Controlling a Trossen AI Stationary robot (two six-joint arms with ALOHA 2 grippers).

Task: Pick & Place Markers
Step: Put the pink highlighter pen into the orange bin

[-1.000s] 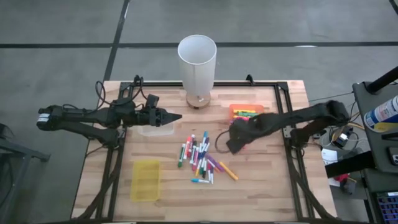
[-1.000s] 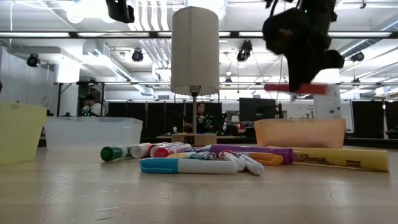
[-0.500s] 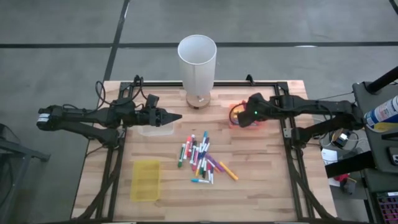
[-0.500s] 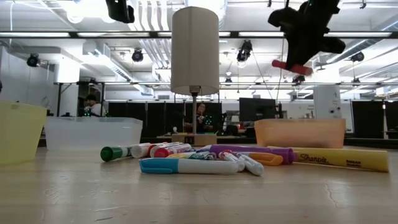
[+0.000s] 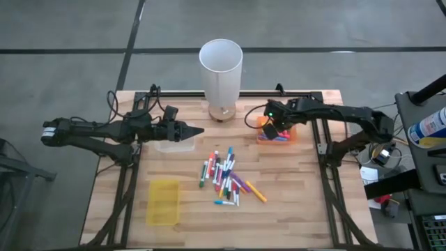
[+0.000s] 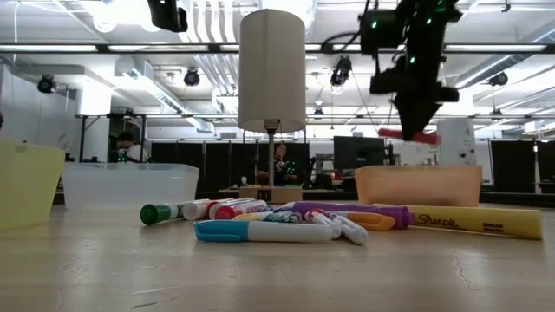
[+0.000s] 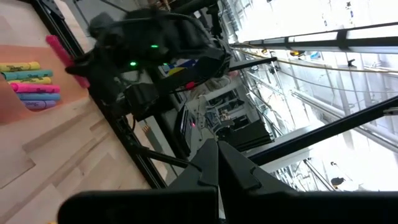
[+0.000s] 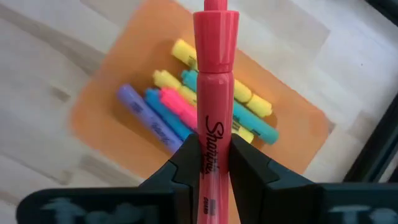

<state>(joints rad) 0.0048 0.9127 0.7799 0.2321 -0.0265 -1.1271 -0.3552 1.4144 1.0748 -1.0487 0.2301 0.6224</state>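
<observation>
Looking past its own fingers, the right wrist view gives what the overhead one cannot: the right gripper [image 8: 208,155] is clamped narrowly on a pink marker [image 8: 213,81] with black lettering on its barrel, the fingers [image 8: 186,163] pressing it from both sides, and directly beneath lies the orange tray [image 8: 106,93] with yellow, teal, pink, blue and purple highlighters [image 8: 205,106] side by side in it. From above, the same gripper [image 5: 272,125] shows only as a dark mass over the orange tray [image 5: 289,137] at the table's far right, the held pen hidden. At table height the pink marker [image 6: 420,136] hangs level, clear above the tray's rim [image 6: 418,185], not touching it. Most of the markers [image 5: 224,178] lie loose in a scattered heap at the middle of the wooden table [image 5: 300,209], well apart from the tray; the low view shows a green-capped one [image 6: 162,212] at the heap's left end. A yellow tray [image 5: 164,202] sits near the front left. The left gripper [image 5: 188,131] waits above a clear tray [image 5: 174,146] beside the white lamp [image 5: 221,70], its fingers drawn together to a point with nothing between them.
</observation>
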